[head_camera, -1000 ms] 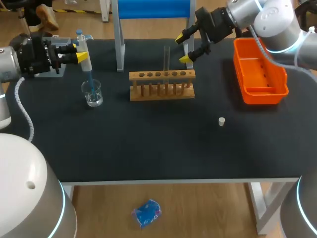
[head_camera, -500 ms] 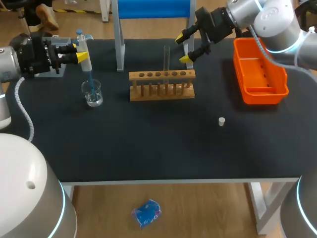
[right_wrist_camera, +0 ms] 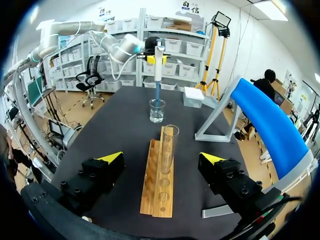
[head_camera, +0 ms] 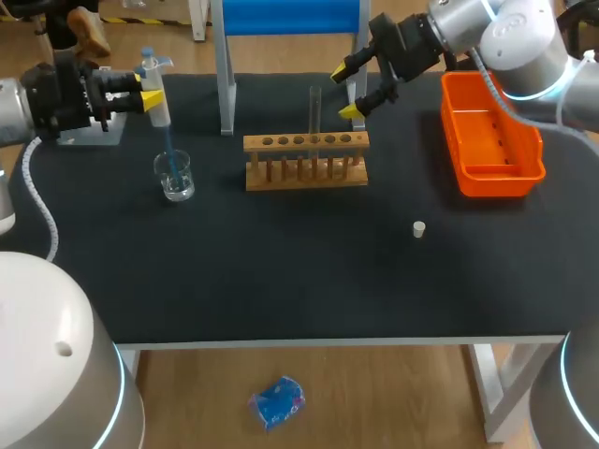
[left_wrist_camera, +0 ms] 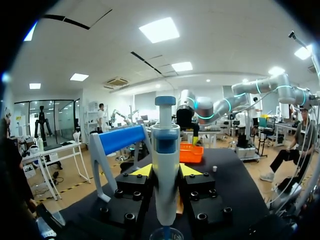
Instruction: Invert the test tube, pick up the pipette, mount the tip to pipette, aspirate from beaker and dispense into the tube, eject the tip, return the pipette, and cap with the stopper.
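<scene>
**Dark surface [head_camera: 281, 271]: a tight lane up top, open room below**

Black cloth is spreading bare across the frame's lower half, leaving free room for moving there; the crowding is all along the upper part.

At upper left, the left gripper [head_camera: 147, 92] is clamping its fingers on the pipette [head_camera: 159, 105]. The pipette is hanging upright, with its blue tip [head_camera: 169, 150] reaching down to the beaker [head_camera: 175, 176]. The tip's end seems to be sitting just inside the glass rim, so a sideways swing before rising clear could be toppling the beaker or bending the tip.

Going rightward, the white leg of the blue stand [head_camera: 226, 84] is standing close to the likely path.

At centre, the test tube [head_camera: 315, 110] is standing upright in the wooden rack [head_camera: 306, 161]. Its narrow mouth is allowing little error, and a small miss could be spilling liquid.

Just right of it, the right gripper [head_camera: 348, 91] is hovering with fingers spread and holding nothing, possibly crowding the approach.

Lower right of the rack, the stopper [head_camera: 419, 228] is lying alone. The orange bin [head_camera: 491, 173] is sitting near the right edge.
</scene>
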`<state>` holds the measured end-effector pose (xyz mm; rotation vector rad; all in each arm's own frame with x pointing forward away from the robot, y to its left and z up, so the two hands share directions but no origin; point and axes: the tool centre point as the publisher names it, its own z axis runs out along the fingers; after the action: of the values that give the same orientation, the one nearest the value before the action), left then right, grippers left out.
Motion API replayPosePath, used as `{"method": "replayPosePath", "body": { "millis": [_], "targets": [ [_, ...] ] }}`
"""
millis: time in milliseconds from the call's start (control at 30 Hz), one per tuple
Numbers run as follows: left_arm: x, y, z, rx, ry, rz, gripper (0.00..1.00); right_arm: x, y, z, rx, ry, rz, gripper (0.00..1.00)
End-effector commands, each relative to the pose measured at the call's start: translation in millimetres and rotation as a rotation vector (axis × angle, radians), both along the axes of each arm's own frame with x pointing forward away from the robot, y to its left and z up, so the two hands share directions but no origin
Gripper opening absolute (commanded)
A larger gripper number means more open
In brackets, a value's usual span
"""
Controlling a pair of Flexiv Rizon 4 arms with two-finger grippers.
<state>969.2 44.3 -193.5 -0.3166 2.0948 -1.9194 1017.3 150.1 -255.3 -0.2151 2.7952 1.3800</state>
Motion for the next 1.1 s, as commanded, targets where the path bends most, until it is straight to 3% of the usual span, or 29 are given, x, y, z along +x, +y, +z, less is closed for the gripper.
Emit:
{"method": "replayPosePath", "body": {
  "millis": [33,633,1100],
  "targets": [
    [-1.9,-0.4,7.4,0.010,0.000,0.002,0.00,0.9,-0.5,0.8,-0.004,0.002,0.003,1.00],
    [-1.0,-0.8,17.8,0.013,-0.009,0.015,0.00,0.9,-0.5,0.8,-0.004,0.002,0.003,1.00],
    [-9.3,-5.3,85.8,0.048,0.009,0.062,0.00,0.9,-0.5,0.8,-0.004,0.002,0.003,1.00]
  ]
}}
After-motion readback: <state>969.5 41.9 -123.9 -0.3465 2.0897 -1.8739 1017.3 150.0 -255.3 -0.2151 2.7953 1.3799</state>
